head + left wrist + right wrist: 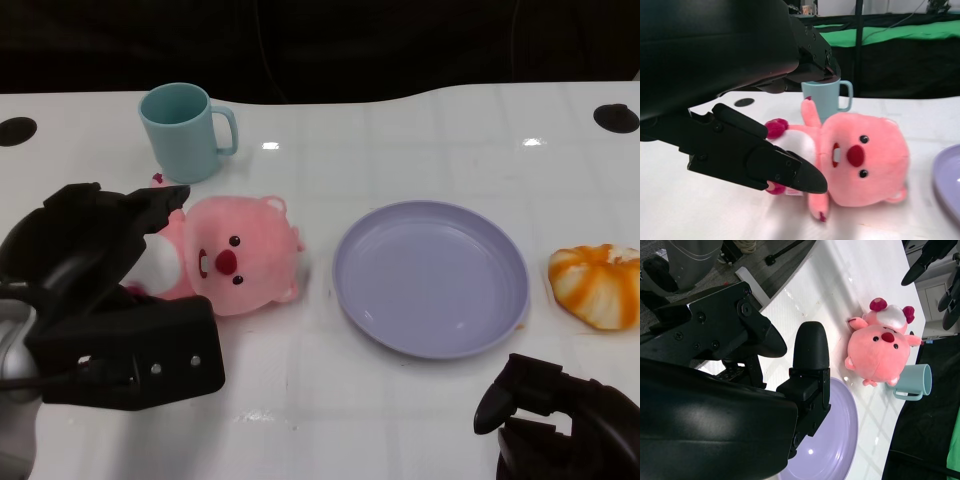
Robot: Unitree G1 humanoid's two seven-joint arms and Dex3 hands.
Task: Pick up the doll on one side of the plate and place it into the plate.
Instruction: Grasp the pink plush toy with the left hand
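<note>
White tabletop (420, 120) underneath everything. Lavender plate (430, 277) right of centre, nothing in it. Left hand (105, 300) spread wide around the pink doll (235, 255), not closed on it. Doll lying just left of the plate. Right hand (560, 420) low, holding nothing, fingers nearly closed. Teal mug (185, 130) behind the doll.

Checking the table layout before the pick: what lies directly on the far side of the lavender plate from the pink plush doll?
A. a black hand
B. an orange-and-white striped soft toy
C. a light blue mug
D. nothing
B: in the head view the orange-and-white striped soft toy lies right of the round lavender plate, the pink plush doll left.
</note>
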